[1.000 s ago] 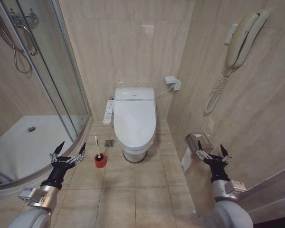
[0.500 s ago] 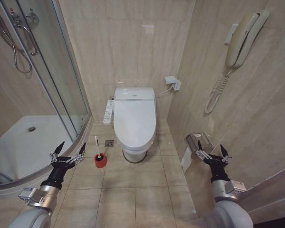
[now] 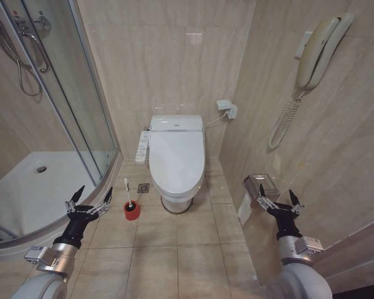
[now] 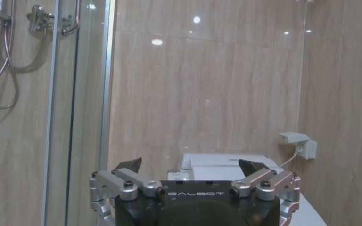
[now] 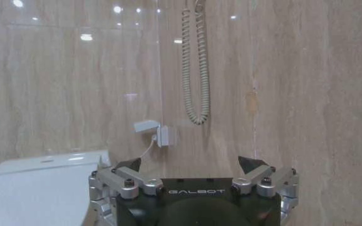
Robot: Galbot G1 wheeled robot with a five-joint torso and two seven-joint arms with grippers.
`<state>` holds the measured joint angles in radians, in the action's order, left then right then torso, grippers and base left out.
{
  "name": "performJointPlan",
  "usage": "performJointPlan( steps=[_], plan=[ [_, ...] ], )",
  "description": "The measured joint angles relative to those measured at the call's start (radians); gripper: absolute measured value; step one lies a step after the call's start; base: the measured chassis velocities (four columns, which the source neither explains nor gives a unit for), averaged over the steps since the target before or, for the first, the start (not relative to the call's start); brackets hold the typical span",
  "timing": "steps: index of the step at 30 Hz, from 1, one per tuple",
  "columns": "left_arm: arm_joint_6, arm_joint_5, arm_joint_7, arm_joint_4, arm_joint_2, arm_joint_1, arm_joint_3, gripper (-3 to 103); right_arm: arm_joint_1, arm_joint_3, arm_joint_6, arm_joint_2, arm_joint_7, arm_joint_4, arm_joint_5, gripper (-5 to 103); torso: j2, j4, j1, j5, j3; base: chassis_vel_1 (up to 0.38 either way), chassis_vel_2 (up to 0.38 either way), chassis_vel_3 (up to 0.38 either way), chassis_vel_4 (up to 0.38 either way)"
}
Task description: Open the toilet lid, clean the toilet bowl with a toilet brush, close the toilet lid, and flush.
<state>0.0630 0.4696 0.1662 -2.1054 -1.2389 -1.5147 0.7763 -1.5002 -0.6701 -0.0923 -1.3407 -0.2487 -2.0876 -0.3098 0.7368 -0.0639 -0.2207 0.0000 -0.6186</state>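
Left gripper at lower left of the head view, fingers spread, empty. Right gripper at lower right, fingers also spread, empty, near a wall dispenser. Toilet lid at frame centre, down over the bowl. Toilet brush stands in a red cup on the floor left of the toilet, just right of the left gripper.

Silver-jointed arms, black "GALBOT"-marked wrists, dark-tipped left claw, right claw.

toilet lid: glossy white oval, shut flat over the toilet bowl, whose base shows beneath its front.
toilet brush: thin white handle upright in red cup, on floor beside bowl's left.
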Motion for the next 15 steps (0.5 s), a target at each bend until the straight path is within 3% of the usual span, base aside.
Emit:
performJointPlan(
  steps=[15],
  plan=[
    [0.000,0.000,0.000,0.000,0.000,0.000,0.000,100,0.000,0.000,0.000,0.000,0.000,0.000,0.000,100,0.000,0.0000,0.000,0.0000,0.000,0.000,0.000,0.000,0.000]
  ],
)
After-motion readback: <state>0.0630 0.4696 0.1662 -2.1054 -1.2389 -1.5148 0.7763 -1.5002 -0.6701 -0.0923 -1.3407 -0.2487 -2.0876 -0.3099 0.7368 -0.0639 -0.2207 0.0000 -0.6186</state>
